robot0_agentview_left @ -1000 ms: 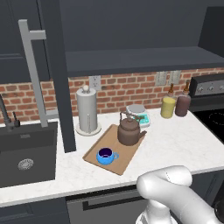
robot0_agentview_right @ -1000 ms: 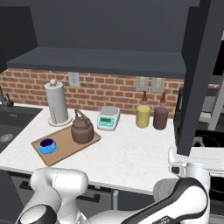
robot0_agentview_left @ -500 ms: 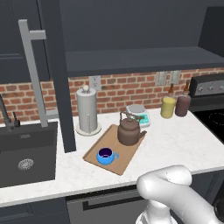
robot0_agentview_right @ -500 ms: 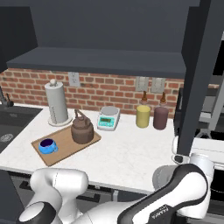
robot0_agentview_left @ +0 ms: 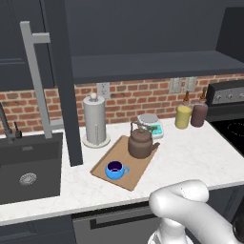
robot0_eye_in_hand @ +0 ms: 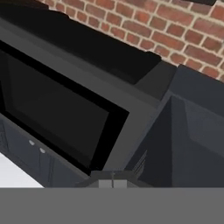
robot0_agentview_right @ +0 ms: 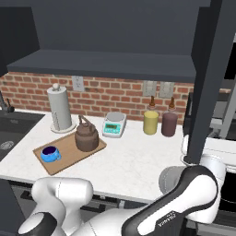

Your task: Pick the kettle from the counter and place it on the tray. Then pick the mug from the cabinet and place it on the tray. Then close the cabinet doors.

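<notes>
The tray (robot0_agentview_left: 125, 167) lay on the counter (robot0_agentview_left: 190, 157), angled, in front of the grey paper-towel holder (robot0_agentview_left: 95, 120). Two things sat on it. The kettle (robot0_agentview_left: 142, 141) stood upright at the tray's far end, handle arched over the lid. The mug (robot0_agentview_left: 115, 169) stood at the near end, upright, dark inside; nothing could be made out in it. Kettle and mug were apart, with bare wood between them.

Just behind the kettle, off the tray, sat a small white scale (robot0_agentview_left: 150, 125). Further right against the brick wall stood a yellow canister (robot0_agentview_left: 182, 116) and a dark brown canister (robot0_agentview_left: 199, 114), side by side and close; both were capped, so contents could not be told. A dark sink (robot0_agentview_left: 29, 167) lay at the left, with a drain at its bottom.

The cabinet (robot0_agentview_right: 115, 32) stood open above the counter, its shelf dark. The left door (robot0_agentview_left: 56, 76) swung out, bar handle showing. In the right base view the right door (robot0_agentview_right: 209, 78) also stood out from the cabinet, edge-on; the arm reached toward its lower end.

The gripper (robot0_eye_in_hand: 113, 182) was clenched, its tips together at the bottom of the hand view, with nothing seen between them. The hand view looked at dark panels and brick.
</notes>
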Available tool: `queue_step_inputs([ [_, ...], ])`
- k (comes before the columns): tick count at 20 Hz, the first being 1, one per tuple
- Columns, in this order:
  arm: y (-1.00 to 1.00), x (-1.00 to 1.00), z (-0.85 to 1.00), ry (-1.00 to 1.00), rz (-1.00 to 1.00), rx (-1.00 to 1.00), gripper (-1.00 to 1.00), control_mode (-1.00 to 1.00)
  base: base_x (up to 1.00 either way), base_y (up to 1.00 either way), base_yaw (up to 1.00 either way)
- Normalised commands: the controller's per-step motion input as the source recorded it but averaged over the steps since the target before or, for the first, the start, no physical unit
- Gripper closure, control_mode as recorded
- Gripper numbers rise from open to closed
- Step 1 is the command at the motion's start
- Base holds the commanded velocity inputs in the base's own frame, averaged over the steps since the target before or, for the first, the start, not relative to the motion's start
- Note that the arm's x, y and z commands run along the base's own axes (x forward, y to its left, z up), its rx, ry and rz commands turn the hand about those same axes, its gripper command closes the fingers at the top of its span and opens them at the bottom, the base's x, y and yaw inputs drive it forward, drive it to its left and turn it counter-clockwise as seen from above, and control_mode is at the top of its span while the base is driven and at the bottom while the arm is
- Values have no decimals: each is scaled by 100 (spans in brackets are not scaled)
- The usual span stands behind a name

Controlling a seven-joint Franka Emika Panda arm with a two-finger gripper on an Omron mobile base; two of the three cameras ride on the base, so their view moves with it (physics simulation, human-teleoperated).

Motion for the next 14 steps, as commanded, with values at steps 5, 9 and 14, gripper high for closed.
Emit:
queue_step_inputs([
  [5, 11, 0, 10, -25, 0, 0, 100, -100, 0, 0, 0],
  [9, 11, -4, 1, -31, 3, -2, 100, -100, 0, 0, 0],
  [14, 24, -3, 2, -28, 2, -5, 100, -100, 0, 0, 0],
])
